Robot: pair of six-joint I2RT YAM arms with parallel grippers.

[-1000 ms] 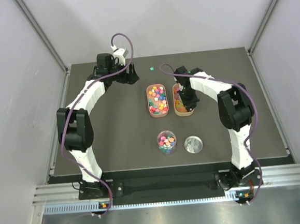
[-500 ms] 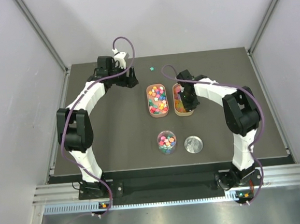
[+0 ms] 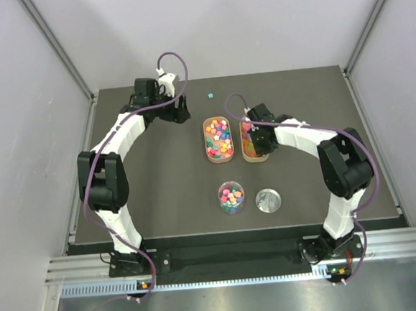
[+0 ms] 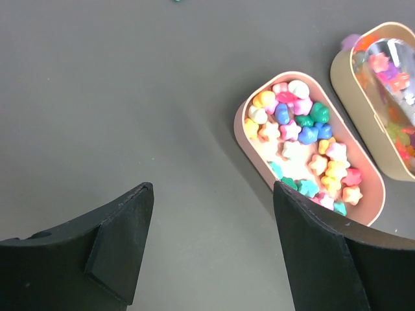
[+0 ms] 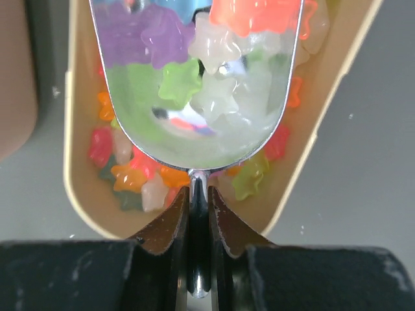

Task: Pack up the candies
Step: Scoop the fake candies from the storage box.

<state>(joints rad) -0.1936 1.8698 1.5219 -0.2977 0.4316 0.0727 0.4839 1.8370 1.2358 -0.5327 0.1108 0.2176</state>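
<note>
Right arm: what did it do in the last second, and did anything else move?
The right arm swung its elbow outward to the right, while the right gripper, shut on the scoop, shifted only slightly over the beige tray. The left gripper, pink tray and candy jar stayed about where they were.

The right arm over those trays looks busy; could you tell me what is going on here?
The right gripper is shut on the handle of a metal scoop, whose bowl, loaded with star-shaped candies, is over the right oval tray. The left gripper hangs open and empty above the table beside the left oval tray, which is full of sweets. Nearer the arm bases stand a round clear tub holding candies and a round metal lid.
</note>
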